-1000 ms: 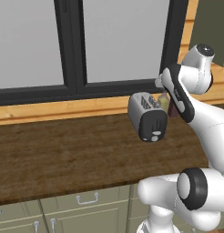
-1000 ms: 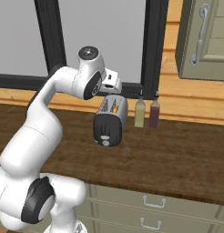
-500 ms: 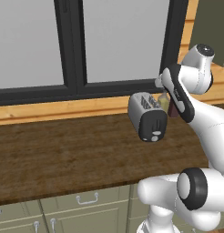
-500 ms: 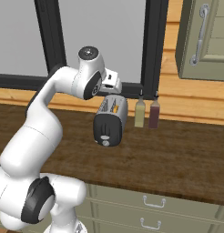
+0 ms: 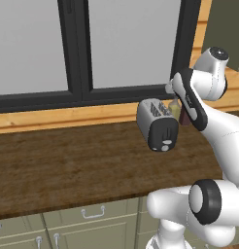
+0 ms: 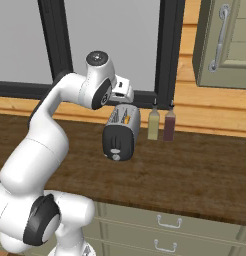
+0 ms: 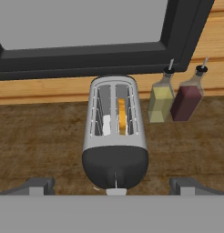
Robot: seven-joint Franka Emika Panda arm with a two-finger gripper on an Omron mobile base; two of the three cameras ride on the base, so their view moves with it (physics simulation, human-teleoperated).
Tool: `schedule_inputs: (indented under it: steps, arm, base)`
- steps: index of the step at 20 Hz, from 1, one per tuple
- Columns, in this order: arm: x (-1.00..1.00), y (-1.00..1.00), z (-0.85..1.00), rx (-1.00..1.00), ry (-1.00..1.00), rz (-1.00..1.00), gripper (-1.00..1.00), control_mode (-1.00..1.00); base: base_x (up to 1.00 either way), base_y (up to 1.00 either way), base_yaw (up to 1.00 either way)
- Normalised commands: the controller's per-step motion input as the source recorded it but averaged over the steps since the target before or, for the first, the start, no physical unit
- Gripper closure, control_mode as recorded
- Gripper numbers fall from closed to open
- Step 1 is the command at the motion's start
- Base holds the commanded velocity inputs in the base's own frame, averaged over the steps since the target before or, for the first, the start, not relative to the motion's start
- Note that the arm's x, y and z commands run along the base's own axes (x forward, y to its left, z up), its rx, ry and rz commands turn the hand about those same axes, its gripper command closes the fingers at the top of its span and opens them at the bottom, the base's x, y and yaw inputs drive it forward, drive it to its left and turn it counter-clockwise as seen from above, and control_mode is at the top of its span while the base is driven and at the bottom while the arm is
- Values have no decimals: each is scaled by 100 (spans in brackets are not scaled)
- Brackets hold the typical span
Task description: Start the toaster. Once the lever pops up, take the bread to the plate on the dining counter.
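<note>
The silver toaster (image 5: 158, 124) (image 6: 122, 132) (image 7: 114, 132) stands on the dark wood worktop (image 5: 68, 165) in front of the window, black end panel toward me. The bread (image 7: 121, 116) sits upright in one slot, seen as a tan edge. The lever (image 7: 115, 191) is a whitish tab low on the black panel. My gripper (image 7: 112, 187) hangs above the toaster's near end. It is open, with one fingertip on each side of the panel and nothing between them. The plate and the dining counter are out of view.
Two bottles, one yellowish (image 7: 160, 102) and one dark red (image 7: 186, 100), stand just right of the toaster against the wooden sill (image 5: 53, 116). The dark window frame (image 6: 167, 50) rises behind. A sage-green wall cabinet (image 6: 225, 40) hangs at the right; drawers (image 5: 92, 219) lie below the worktop.
</note>
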Motion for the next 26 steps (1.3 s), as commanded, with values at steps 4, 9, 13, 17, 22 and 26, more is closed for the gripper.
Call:
schedule_inputs:
  steps: [4, 9, 13, 17, 22, 26]
  arm:
    - [0, 0, 0, 0, 0, 0, -100, -100]
    - [0, 0, 0, 0, 0, 0, -100, -100]
    - [0, 0, 0, 0, 0, 0, -100, -100]
    - [0, 0, 0, 0, 0, 0, -100, -100]
    - [0, 0, 0, 0, 0, 0, -100, -100]
    - [0, 0, 0, 0, 0, 0, -100, -100]
  base:
    - [0, 0, 0]
    - [0, 0, 0]
    - [0, 0, 0]
    - [0, 0, 0]
    - [0, 0, 0]
    - [0, 0, 0]
